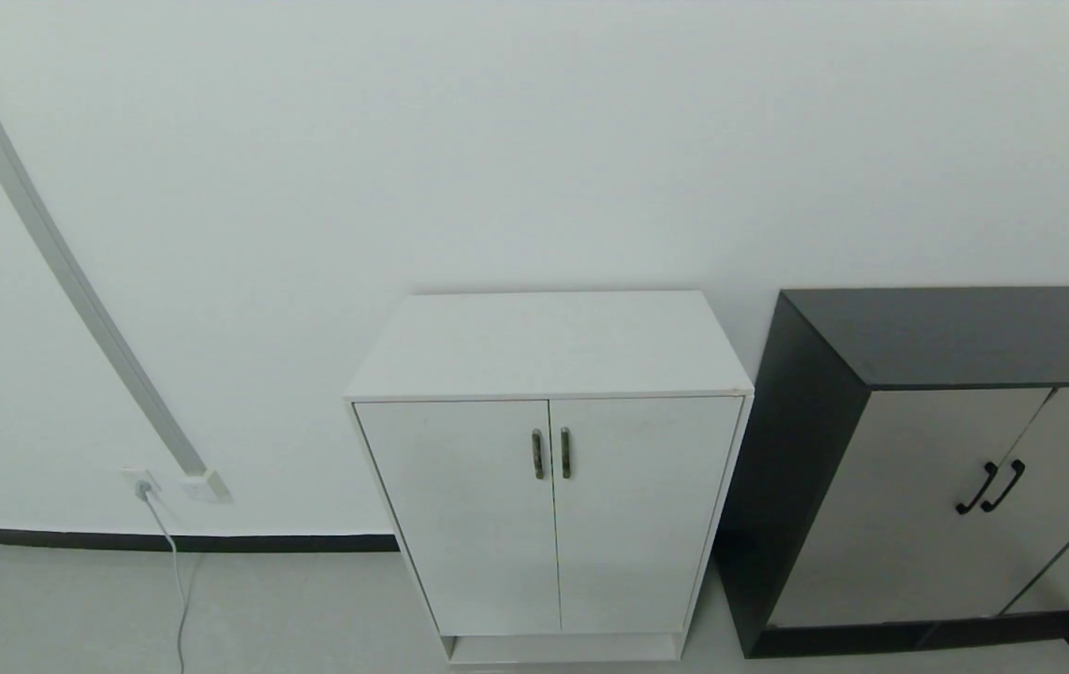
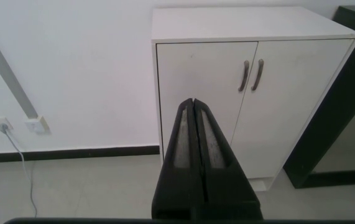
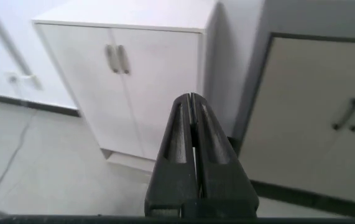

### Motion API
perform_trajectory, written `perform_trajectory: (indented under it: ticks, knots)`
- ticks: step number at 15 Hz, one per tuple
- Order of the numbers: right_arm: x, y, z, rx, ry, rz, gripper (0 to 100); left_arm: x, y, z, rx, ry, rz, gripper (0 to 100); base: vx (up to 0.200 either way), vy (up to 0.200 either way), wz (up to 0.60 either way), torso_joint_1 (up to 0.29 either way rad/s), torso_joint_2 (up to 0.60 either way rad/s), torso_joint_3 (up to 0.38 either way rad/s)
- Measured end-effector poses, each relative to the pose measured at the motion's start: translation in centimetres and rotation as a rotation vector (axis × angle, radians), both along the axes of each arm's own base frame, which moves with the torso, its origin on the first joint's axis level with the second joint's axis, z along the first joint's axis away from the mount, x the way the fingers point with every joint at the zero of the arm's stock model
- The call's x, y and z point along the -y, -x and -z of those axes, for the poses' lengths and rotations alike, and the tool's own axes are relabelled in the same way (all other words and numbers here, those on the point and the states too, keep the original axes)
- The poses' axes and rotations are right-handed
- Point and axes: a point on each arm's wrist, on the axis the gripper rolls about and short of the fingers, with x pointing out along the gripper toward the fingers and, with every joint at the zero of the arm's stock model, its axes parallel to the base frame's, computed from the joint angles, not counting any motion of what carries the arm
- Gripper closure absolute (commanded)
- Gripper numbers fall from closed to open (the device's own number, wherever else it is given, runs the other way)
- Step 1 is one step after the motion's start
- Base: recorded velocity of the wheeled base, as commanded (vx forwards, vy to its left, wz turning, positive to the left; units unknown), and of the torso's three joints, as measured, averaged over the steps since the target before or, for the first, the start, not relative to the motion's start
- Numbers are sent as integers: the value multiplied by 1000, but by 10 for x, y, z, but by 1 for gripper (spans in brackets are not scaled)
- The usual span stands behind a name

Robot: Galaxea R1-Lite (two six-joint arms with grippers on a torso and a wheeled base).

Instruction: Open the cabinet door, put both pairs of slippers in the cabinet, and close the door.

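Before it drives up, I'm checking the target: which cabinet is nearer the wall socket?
The white cabinet, standing left of the black-framed cabinet; the wall socket sits on the wall farther to its left.

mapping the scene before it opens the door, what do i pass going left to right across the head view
wall socket, white cabinet's left door, left handle, right handle, right door, black cabinet

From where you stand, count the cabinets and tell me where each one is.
2. The white cabinet stands against the wall straight ahead. The dark cabinet stands close beside it on the right and runs past the head view's edge, so more may be hidden there.
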Motion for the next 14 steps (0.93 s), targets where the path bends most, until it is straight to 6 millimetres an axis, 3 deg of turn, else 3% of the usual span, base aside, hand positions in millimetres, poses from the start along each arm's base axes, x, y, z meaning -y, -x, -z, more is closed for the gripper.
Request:
perform_trajectory:
  ticks: [4,8,14]
  knots:
    - [4,0,8,2,-4,125,100,0,0,0,0,0,0,100,0,0,0,0,0,0]
    - [10,-1,14,-6,-31,410,100,0,0,0,0,-1,0,100,0,0,0,0,0,0]
    - [11,0,18,12,-204,465,100,0,0,0,0,-1,0,100,0,0,0,0,0,0]
